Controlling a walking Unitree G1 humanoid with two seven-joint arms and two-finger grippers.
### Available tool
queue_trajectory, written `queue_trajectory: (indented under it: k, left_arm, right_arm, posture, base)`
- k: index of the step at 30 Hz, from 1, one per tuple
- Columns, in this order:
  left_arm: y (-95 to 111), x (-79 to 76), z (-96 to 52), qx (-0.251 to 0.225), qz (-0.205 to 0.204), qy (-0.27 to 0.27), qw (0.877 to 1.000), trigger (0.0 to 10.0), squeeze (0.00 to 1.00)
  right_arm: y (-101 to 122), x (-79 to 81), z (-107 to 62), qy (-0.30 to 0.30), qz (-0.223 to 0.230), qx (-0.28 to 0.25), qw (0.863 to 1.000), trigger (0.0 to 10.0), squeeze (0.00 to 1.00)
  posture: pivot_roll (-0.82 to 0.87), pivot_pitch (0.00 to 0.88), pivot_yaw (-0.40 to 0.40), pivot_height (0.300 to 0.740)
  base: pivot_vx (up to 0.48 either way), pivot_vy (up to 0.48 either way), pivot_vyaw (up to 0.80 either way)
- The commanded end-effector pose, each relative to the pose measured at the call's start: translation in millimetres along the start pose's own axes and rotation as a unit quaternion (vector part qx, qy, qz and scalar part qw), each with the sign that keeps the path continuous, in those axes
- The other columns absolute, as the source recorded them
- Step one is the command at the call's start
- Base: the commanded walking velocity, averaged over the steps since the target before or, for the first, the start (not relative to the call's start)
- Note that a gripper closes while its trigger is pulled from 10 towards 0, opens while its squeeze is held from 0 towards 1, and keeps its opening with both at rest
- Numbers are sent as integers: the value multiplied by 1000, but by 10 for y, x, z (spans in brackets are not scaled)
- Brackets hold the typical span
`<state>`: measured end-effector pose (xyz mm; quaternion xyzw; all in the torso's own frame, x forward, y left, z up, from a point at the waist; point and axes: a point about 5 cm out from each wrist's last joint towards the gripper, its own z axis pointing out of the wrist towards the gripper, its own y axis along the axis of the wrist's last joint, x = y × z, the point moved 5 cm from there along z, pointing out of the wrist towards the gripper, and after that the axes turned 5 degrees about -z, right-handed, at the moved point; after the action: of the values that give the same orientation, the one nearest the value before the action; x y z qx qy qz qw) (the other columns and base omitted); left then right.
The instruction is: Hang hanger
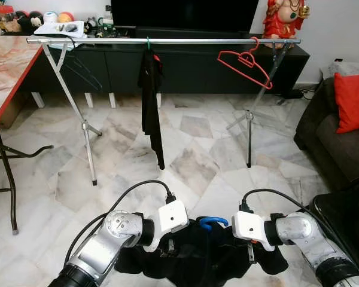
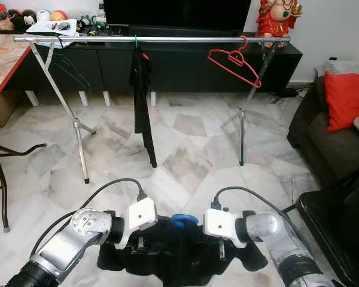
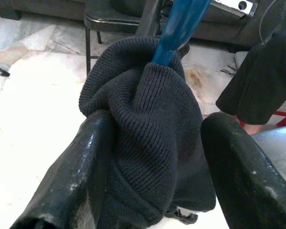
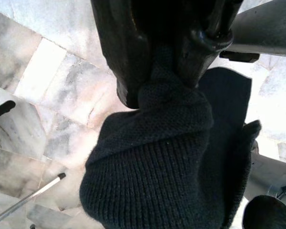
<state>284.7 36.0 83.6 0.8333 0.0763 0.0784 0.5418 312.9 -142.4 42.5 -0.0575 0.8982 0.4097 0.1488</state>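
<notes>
- Both silver arms reach forward low in front of the body, wrists turned inward toward each other.
- The left gripper has its two black fingers open on either side of bunched dark knit.
- The right gripper (fingers close together) pinches a fold of the same fabric.

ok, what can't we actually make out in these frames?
- Blue hanger: head views show just its hook; the black knit garment covers the rest.
- Left gripper, right gripper: from the head, the fingertips are lost in the dark fabric.
- Clutter on the TV console: too small to identify.
</notes>
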Motion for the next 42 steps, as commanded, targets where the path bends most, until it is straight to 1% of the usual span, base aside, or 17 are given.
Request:
queue_trajectory:
  k: [1,5,13,14,15,16,17,31,42]
  left_arm:
    - [-15,-33,35,6,3,-11,1000,10000,0]
    - [-16,-21,42,5,1,-8,1000,10000,0]
    - [-24,-16,75,4,2,-6,1000,10000,0]
    - [-12,-12,89,1,1,-4,1000,4863,0]
    - [-12,-12,89,1,1,-4,1000,4863,0]
    - [-4,-10,96,-1,0,-3,1000,2863,0]
    - [-2,-10,98,-2,0,-3,1000,0,0]
    - [11,4,106,-7,-2,1,1000,0,0]
    - [12,-40,129,-9,-4,-8,1000,0,0]
  right_arm:
    - [141,-93,-21,-17,-18,-29,999,0,0]
    - [216,-91,-6,-11,-26,-43,999,0,0]
    - [290,-87,-3,-4,-32,-57,998,0,0]
    - [298,-92,-3,-4,-32,-57,998,0,0]
    - [298,-92,-3,-4,-32,-57,998,0,0]
    - [302,-95,-2,-4,-33,-57,998,0,0]
    - [303,-97,1,-4,-32,-57,998,0,0]
    - [321,-116,12,-10,-26,-60,998,0,0]
    - [361,-190,-8,-22,-21,-65,997,0,0]
  posture:
    - [-34,113,-97,740]
    - [-36,106,-95,740]
    - [-43,99,-95,740]
    - [-42,97,-95,740]
    - [-42,97,-95,740]
    - [-42,96,-95,740]
    - [-41,95,-96,740]
    - [-41,105,-100,740]
    - [-46,115,-105,740]
  base:
    - [0,0,0]
    - [0,0,0]
    - [0,0,0]
    - [0,0,0]
    - [0,0,0]
    - [0,0,0]
    - [0,0,0]
    - [0,0,0]
    - [0,0,0]
